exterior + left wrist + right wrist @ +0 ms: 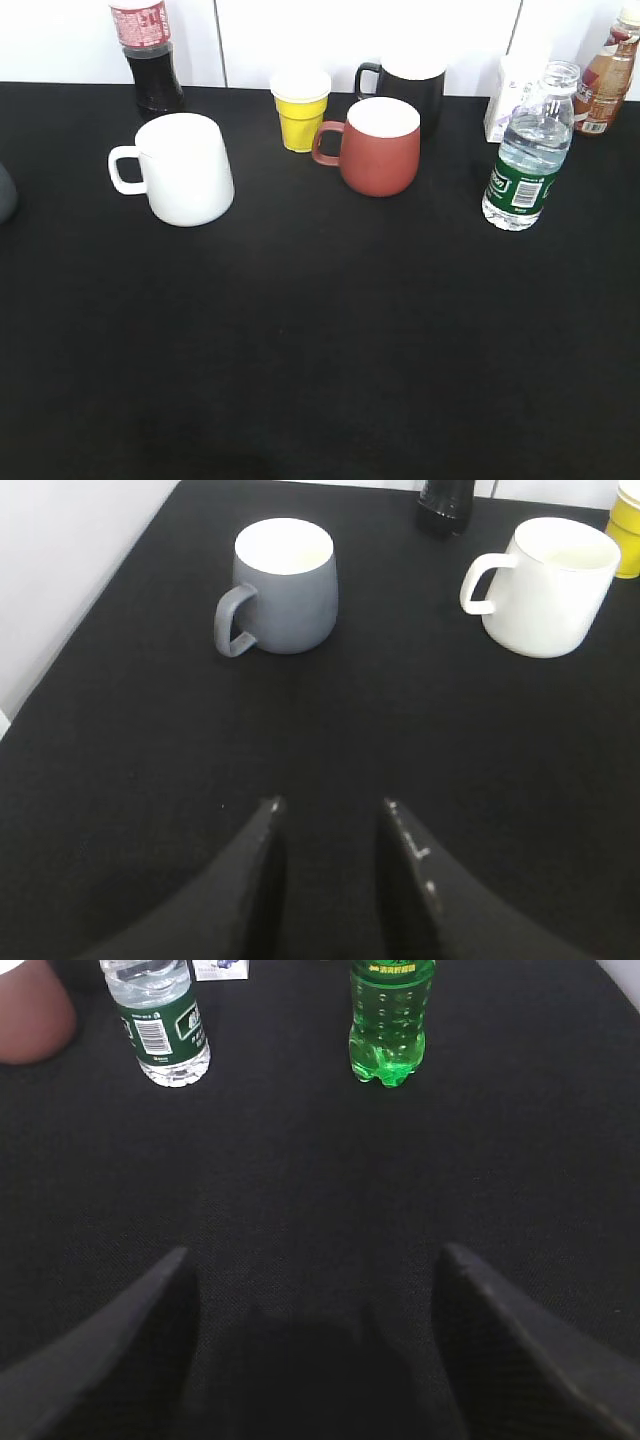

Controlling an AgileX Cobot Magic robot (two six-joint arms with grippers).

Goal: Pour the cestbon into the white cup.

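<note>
Cestbon (pixel 158 1022) upright — well beyond right gripper (pixel 315 1290), untouched.

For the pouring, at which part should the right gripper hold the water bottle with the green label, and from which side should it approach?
Probably grip the cestbon around its ribbed body near the green label, approaching from the front, where the table is bare. It stands upright and uncapped, so a level side grip looks safest. The right gripper is open and empty.
</note>
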